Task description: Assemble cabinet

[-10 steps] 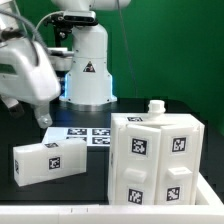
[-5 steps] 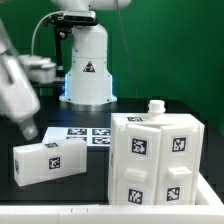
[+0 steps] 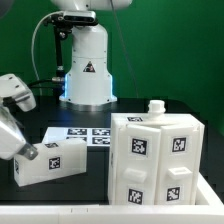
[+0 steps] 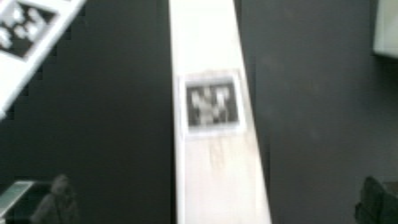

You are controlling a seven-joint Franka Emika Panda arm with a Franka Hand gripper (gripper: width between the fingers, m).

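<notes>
The cabinet [image 3: 157,158] is the large white box with several square tags, standing at the exterior view's right with a small white knob on top. A smaller white tagged block [image 3: 52,157] lies on the black table to its left. My gripper [image 3: 26,153] is low over that block's left end. In the wrist view the block [image 4: 214,110] runs lengthwise between my dark fingers [image 4: 54,198], which stand wide apart on either side of it. The gripper [image 4: 217,205] is open and holds nothing. I cannot tell whether the fingers touch the block.
The marker board [image 3: 82,133] lies flat between the block and the robot's white base [image 3: 87,70]; its corner shows in the wrist view [image 4: 25,32]. A pale rail [image 3: 60,212] runs along the table's front edge.
My arm has come down from high at the exterior view's left, and the gripper now sits low over the small block's left end. Block and cabinet have not moved.
</notes>
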